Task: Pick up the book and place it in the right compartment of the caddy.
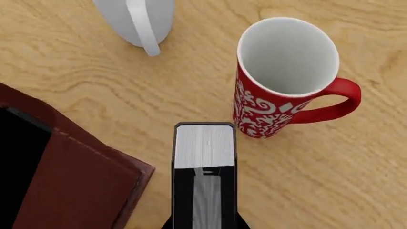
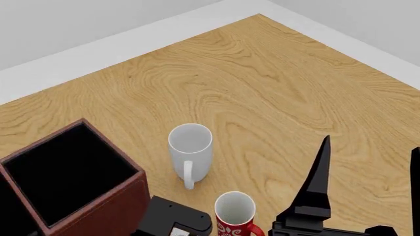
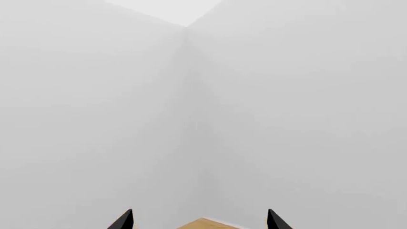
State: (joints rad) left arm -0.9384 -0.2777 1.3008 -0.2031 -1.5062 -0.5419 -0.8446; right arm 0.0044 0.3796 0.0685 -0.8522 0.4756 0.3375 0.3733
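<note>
In the left wrist view, the black book with white page edges stands on end between my left gripper's jaws, which are shut on it, above the wooden table. The reddish-brown caddy is close beside it. In the head view, the caddy's tall wall surrounds the deep, black-lined right compartment. My left wrist is just in front of it, and the book is hidden there. My right gripper is open and empty, pointing up; its tips also frame the wall in the right wrist view.
A white mug stands just right of the caddy and shows in the left wrist view too. A red patterned mug stands nearer me, close beside the book. The wooden table ends at a white wall.
</note>
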